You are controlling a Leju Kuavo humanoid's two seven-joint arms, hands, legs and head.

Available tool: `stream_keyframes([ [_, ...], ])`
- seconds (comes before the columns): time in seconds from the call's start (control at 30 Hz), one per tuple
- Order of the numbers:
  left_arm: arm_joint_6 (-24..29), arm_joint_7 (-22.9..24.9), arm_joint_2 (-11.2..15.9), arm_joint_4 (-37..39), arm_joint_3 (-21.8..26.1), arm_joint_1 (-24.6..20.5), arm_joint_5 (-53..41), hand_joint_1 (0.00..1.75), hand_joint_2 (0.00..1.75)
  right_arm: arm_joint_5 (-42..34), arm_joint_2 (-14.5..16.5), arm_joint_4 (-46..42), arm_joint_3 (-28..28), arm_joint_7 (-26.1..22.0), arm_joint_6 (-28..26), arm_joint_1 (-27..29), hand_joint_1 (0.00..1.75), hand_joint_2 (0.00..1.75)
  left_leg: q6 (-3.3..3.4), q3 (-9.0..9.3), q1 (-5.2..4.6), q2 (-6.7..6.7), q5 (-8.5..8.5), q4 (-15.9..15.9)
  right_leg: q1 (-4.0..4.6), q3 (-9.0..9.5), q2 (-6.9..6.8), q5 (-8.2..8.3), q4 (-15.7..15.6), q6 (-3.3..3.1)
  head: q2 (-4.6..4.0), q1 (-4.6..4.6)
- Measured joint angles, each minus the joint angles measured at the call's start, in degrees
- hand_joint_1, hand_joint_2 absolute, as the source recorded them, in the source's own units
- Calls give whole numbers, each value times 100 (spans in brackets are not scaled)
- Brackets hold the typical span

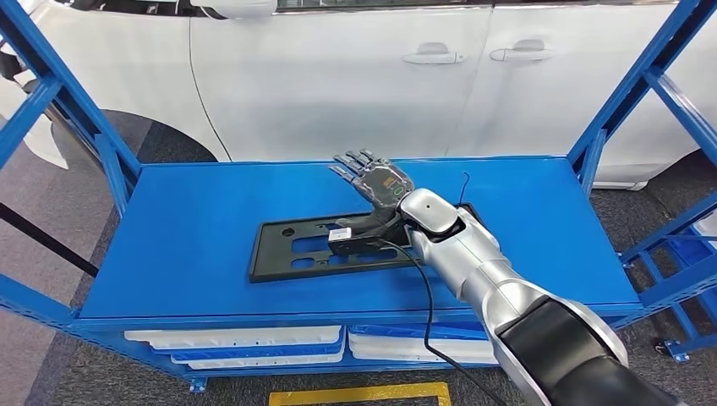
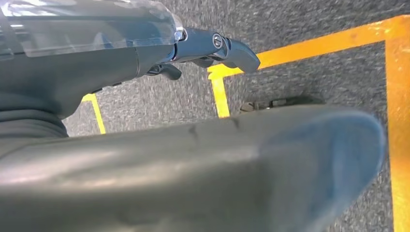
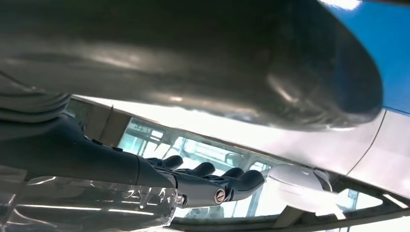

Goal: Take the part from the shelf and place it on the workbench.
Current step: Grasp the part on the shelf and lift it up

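The part (image 1: 330,247) is lying flat on the blue shelf (image 1: 186,220), low and centre in the head view, a dark flat panel with cutouts. Its long axis is running left-right across the frame, tilting slightly so the right end sits a bit higher in the picture. The left end is pointing toward the left rack post; the right end is tucking under my right arm.

My right hand (image 1: 378,179) is hovering at the part's upper right, fingers stretched out straight and apart, pointing toward the white car (image 1: 338,76) at the top of the frame. It is holding nothing. The palm is sitting above the panel's far edge, and whether the thumb is touching the part I cannot tell. The right wrist view is showing those fingers (image 3: 208,174) extended toward the car window.

My left hand (image 2: 212,48) is hanging down over grey floor with yellow tape (image 2: 220,94); its fingers are open and extended with nothing in them.

Risks as I am judging them: the panel is thin and flat on the deck, so fingers may be skating over it rather than getting under an edge. A one-sided grip near the right end would likely let the long left end droop and swing, maybe clipping a rack post on the way out. The black cable (image 1: 427,304) trailing off my right arm could be snagging on the shelf lip.
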Motion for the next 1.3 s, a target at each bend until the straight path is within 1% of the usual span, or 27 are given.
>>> stream_keyframes([
  [0.07,-4,15,-2,0,1,-2,7,0,0,-25,-2,-43,0,13,-7,-2,0,0,-57,-44,2,-5,-32,85,-19,369,-7,330,-758,1,0,-1],
  [0.1,-4,22,-2,0,1,-5,8,0,0,-48,-3,-78,0,13,-10,2,0,0,-96,-69,-4,-6,-41,119,-19,481,-2,416,-1001,-24,0,-1],
  [0.13,-3,26,-2,0,1,-7,9,0,0,-76,-6,-112,0,8,-14,8,0,0,-134,-91,-11,-7,-42,142,-7,516,6,442,-1105,-61,0,-1],
  [0.23,3,24,-2,0,1,0,13,0,0,-155,-27,-227,-1,-15,-39,31,0,0,-242,-129,4,-8,-31,148,14,471,17,500,-1126,-202,0,-1],
  [0.27,4,22,-2,0,1,4,18,0,0,-177,-33,-285,-1,-28,-56,39,0,0,-274,-165,13,-7,-119,230,8,455,12,533,-1145,-249,0,-1],
  [0.3,4,20,-2,0,1,7,23,0,0,-198,-39,-354,-1,-47,-72,54,0,0,-299,-239,19,-6,-285,428,-1,431,7,571,-1162,-289,0,-1],
  [0.37,3,17,-2,0,1,8,30,0,0,-231,-54,-495,-1,-78,-91,112,0,0,-332,-485,25,-3,-763,1131,8,355,3,636,-1169,-329,0,-2],
  [0.4,2,16,-2,0,1,11,30,0,0,-239,-65,-557,-1,-86,-91,159,0,0,-338,-601,25,-3,-953,1497,20,309,1,668,-1168,-336,0,-2],
  [0.43,1,15,-2,0,1,15,28,0,0,-245,-80,-621,0,-87,-89,216,0,0,-336,-648,24,-3,-1053,1721,34,265,0,701,-1166,-339,0,-2],
  [0.47,0,14,-2,0,1,21,27,0,0,-252,-101,-694,0,-87,-86,275,0,0,-321,-586,21,-3,-1049,1734,47,224,-1,735,-1165,-340,0,-2],
  [0.5,-1,13,-2,0,1,24,25,0,0,-260,-122,-769,0,-87,-84,326,0,0,-294,-403,15,-3,-951,1506,60,188,-1,769,-1164,-339,0,-2],
  [0.57,-1,8,7,0,1,17,14,0,0,-277,-162,-915,0,-86,-84,384,0,0,-197,142,-19,-2,-700,665,82,138,1,837,-1165,-323,0,-2],
  [0.6,0,2,14,0,1,9,10,0,0,-284,-180,-966,0,-85,-85,395,0,0,-154,336,-45,1,-617,326,82,126,1,869,-1169,-302,0,-2],
  [0.63,1,-3,21,0,1,2,8,0,0,-291,-195,-1009,0,-84,-85,404,0,0,-119,437,-73,4,-579,132,76,119,-4,901,-1175,-272,0,-1],
  [0.7,1,-10,27,0,1,3,9,0,0,-298,-219,-1076,0,-83,-84,434,0,0,-79,430,-109,7,-513,57,56,120,-13,976,-1219,-196,0,-1],
  [0.73,0,-10,23,1,1,6,9,0,0,-301,-232,-1103,0,-84,-84,449,0,0,-56,427,-94,14,-451,23,53,116,-15,997,-1234,-161,0,-1],
  [0.77,-1,-9,21,1,1,5,9,0,0,-303,-247,-1126,0,-83,-84,460,0,0,-27,417,-77,23,-381,-25,57,93,-15,947,-1204,-132,0,-1],
  [0.8,1,-9,18,1,1,1,7,0,0,-305,-266,-1151,0,-79,-84,469,0,0,2,392,-56,34,-307,-73,62,32,-12,797,-1060,-106,0,-1],
  [0.83,2,-10,15,1,1,-3,2,0,0,-308,-289,-1180,0,-70,-84,485,0,0,22,353,-37,45,-241,-105,62,-74,-11,562,-784,-84,0,-1],
  [0.9,4,-10,14,0,0,-3,-10,0,0,-310,-327,-1263,0,-28,-75,568,0,0,38,230,-38,50,-156,-112,50,-329,-9,73,-22,-45,0,-1],
  [0.93,6,-11,13,0,-2,2,-20,0,0,-309,-345,-1316,0,-1,-60,637,0,0,31,174,-35,50,-125,-108,38,-393,-11,-43,256,-28,0,-1],
  [0.97,12,-10,10,0,-5,6,-28,0,0,-307,-362,-1372,0,22,-35,711,0,0,19,128,-30,50,-99,-100,26,-357,-13,-49,339,-14,0,0],
  [1.0,21,-10,7,0,-9,7,-39,0,0,-305,-377,-1433,0,38,-7,776,0,0,5,90,-23,50,-79,-87,12,-207,-15,42,193,-2,0,0],
  [1.07,40,-9,1,1,-14,6,-56,0,0,-296,-399,-1535,0,54,65,840,0,0,-38,30,-12,54,-66,-47,-6,312,-19,297,-563,6,0,0],
  [1.13,50,-13,-2,1,-15,-1,-64,0,0,-276,-409,-1575,0,69,146,848,0,0,-94,-11,-16,63,-60,-4,16,656,-11,394,-1133,-38,0,-1],
  [1.23,52,-21,-6,0,-17,2,-63,0,0,-231,-428,-1550,3,96,216,855,0,0,-179,-35,-16,61,-45,13,38,690,-10,381,-1258,-149,0,-1],
  [1.3,55,-21,-7,0,-17,3,-61,0,0,-219,-433,-1540,4,103,219,838,0,0,-239,-124,-1,56,-177,178,23,698,-16,406,-1304,-229,0,-2],
])
